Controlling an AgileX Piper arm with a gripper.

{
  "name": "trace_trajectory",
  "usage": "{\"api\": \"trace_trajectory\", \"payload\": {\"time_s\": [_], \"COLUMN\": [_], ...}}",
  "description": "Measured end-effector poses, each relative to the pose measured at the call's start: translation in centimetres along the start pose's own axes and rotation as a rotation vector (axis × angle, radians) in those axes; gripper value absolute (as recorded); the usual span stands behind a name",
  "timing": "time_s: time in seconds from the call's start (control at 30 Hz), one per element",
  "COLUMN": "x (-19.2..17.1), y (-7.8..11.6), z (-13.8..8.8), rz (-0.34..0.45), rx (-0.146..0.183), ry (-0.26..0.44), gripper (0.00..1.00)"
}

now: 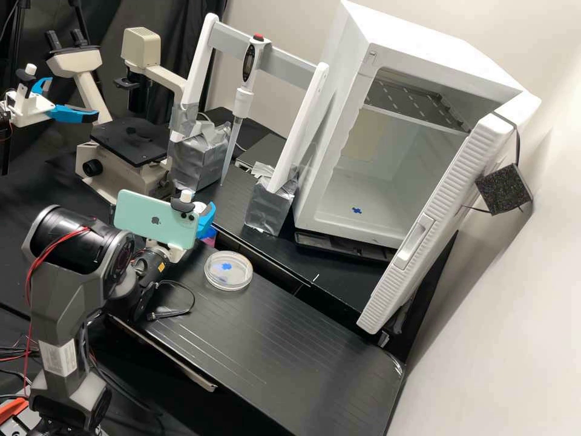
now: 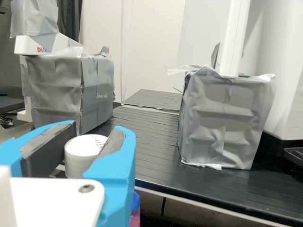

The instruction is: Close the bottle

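Black laboratory bench (image 1: 272, 333); above it the gripper (image 2: 93, 135), part-open, grips a white cylindrical cap (image 2: 79, 161), likely kept level for fitting; the pink-and-blue bottle (image 2: 135, 218) sits lower, beside one finger, near a Petri dish (image 1: 229, 278).

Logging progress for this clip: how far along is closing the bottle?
Looks done: getting hold of the white cap, which sits between the gripper's blue fingers.
In hand: that cap, apparently pinched by both fingers.
Left: probably seating or tightening it, then letting go; I cannot tell whether it is already on the bottle.
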Motion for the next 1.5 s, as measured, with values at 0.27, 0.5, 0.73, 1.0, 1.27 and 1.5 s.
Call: {"api": "trace_trajectory", "payload": {"time_s": [0.27, 0.5, 0.73, 1.0, 1.27, 1.5], "x": [0.0, 0.0, -0.4, -1.3, -1.8, -0.7], "y": [-0.1, -0.1, -0.3, 0.7, 2.0, 3.0], "z": [0.0, 0.0, 0.2, -0.5, -0.3, 0.4], "rz": [-0.002, -0.002, -0.013, 0.021, 0.079, 0.125], "rx": [0.001, 0.001, 0.000, -0.001, -0.004, -0.011], "ry": [0.000, 0.000, -0.009, 0.021, 0.012, -0.015], "gripper": [1.00, 1.00, 1.00, 1.00, 1.00, 1.00]}}
